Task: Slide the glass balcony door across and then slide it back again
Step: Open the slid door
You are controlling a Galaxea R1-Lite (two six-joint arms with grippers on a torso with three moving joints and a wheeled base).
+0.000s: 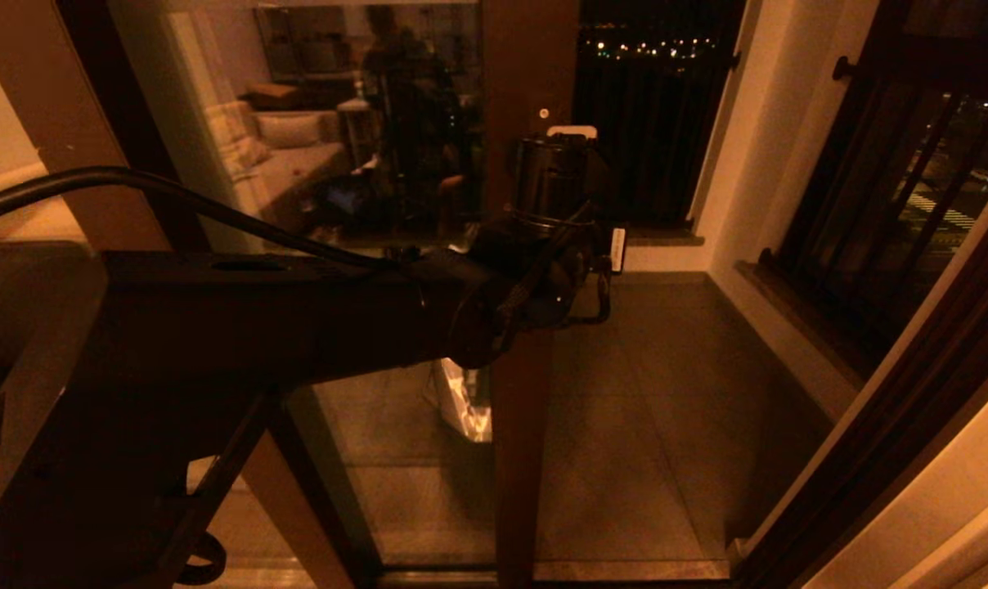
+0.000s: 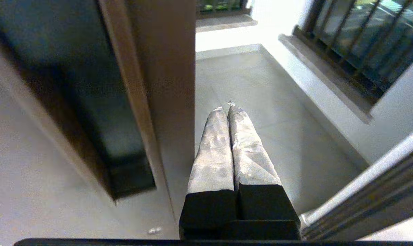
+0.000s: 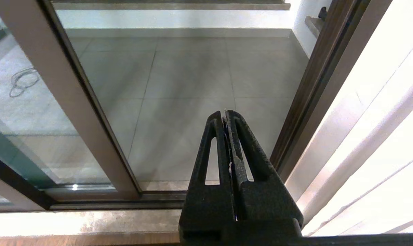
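The glass balcony door [image 1: 404, 204] reflects the room, and its dark brown upright edge [image 1: 520, 458] stands mid-view with an open gap to its right. My left arm reaches across to that edge at wrist height [image 1: 543, 270]; its fingertips are hidden there. In the left wrist view the left gripper [image 2: 228, 107] is shut on nothing, its padded fingers [image 2: 213, 147] just beside the door's brown edge [image 2: 165, 68]. Lower down, the right gripper [image 3: 226, 112] is shut and empty, pointing nearly level through the open gap toward the balcony. It is out of the head view.
The tiled balcony floor [image 1: 649, 393] shows through the gap. A black-barred railing [image 1: 895, 188] lines the balcony's right side. The dark door jamb [image 1: 895, 425] rises at the right, with the floor track [image 3: 124, 200] below. A black cable [image 1: 175, 196] arcs over my left arm.
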